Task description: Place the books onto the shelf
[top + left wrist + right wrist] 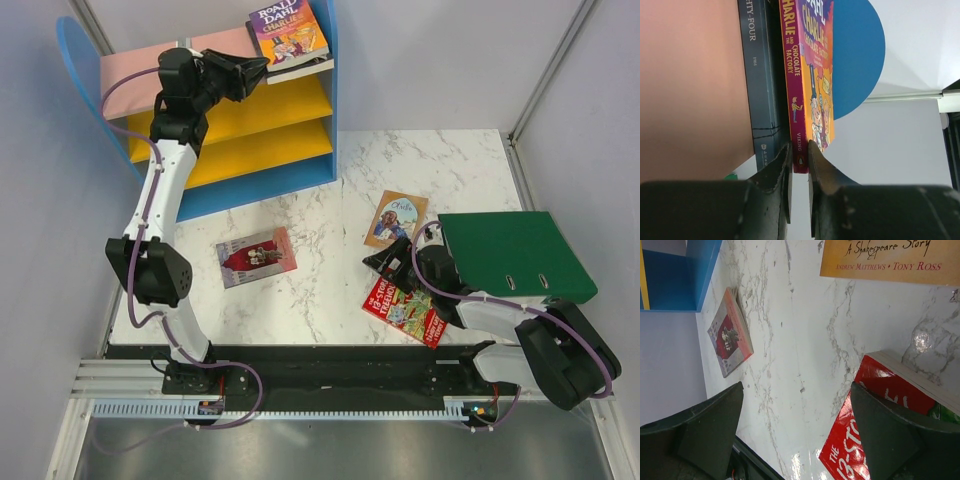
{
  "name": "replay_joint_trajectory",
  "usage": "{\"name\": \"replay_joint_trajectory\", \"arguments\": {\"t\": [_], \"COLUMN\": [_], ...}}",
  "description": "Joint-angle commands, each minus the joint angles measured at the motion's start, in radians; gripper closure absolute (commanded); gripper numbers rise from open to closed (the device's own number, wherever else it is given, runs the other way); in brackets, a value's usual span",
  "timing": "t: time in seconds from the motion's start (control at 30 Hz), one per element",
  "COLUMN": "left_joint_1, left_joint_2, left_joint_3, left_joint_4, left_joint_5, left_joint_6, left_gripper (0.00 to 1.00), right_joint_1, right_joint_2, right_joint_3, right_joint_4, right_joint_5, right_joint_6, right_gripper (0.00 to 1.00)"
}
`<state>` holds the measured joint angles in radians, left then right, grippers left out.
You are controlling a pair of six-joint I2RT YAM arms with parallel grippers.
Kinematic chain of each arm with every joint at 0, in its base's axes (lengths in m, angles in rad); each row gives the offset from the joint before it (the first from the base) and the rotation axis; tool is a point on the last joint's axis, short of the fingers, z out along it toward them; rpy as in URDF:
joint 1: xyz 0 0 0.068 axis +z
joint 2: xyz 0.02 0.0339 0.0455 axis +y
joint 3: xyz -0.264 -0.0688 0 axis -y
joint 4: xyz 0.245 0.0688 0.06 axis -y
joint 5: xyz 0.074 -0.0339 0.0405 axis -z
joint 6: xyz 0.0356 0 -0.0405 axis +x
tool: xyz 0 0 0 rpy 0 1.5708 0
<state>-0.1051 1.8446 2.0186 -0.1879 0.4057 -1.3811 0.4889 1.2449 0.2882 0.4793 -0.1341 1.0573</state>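
Left end effector point(255, 70) is up at the shelf point(260, 180), over the pink top board point(125, 70). In the left wrist view its fingers point(782, 165) stand nearly together, at the lower spine end of the purple-orange "Charlie" book point(810, 75). That book lies on the dark blue book point(757, 75), which sits against the pink board. Both are at the shelf's right end, by the blue side panel point(330, 90).

On the table point(330, 300), in front of the shelf: pink-red book point(256, 257), flat, cover up, apart from the shelf base.

Further right of the shelf: tan book point(396, 218), flat. The red "Treehouse" book point(405, 308) is nearer the arm bases.

Right end effector point(385, 265) is low between those two books. Its fingers point(715, 430) are spread wide and hold nothing. One finger is over the edge of the red book; contact cannot be told.

Farthest right from the shelf: green binder point(515, 255), flat.
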Motion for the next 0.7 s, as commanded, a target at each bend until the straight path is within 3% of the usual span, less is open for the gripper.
{"name": "replay_joint_trajectory", "arguments": {"t": [0.0, 0.07, 0.13, 0.2, 0.5, 0.67], "left_joint_1": [-0.011, -0.013, -0.013, -0.013, -0.007, 0.021], "left_joint_2": [0.001, -0.007, -0.021, -0.028, -0.202, -0.162], "left_joint_3": [0.055, 0.037, 0.022, 0.011, -0.156, -0.094], "left_joint_4": [0.031, 0.028, 0.013, 0.002, -0.01, -0.041], "left_joint_5": [0.054, 0.058, 0.056, 0.054, -0.037, 0.028], "left_joint_6": [-0.006, 0.005, 0.014, 0.02, 0.08, 0.09], "left_gripper": [0.73, 0.57, 0.34, 0.22, 0.02, 0.0], "right_joint_1": [0.002, 0.002, 0.002, 0.0, 0.004, 0.002], "right_joint_2": [0.008, 0.008, 0.008, 0.005, -0.015, -0.015], "right_joint_3": [0.003, 0.003, 0.003, 0.003, 0.006, 0.008], "right_joint_4": [0.033, 0.033, 0.033, 0.031, 0.013, 0.01], "right_joint_5": [-0.004, -0.004, -0.004, -0.006, 0.001, 0.001], "right_joint_6": [-0.013, -0.013, -0.014, -0.013, -0.019, -0.02], "right_gripper": [0.05, 0.05, 0.05, 0.05, 0.05, 0.05]}}
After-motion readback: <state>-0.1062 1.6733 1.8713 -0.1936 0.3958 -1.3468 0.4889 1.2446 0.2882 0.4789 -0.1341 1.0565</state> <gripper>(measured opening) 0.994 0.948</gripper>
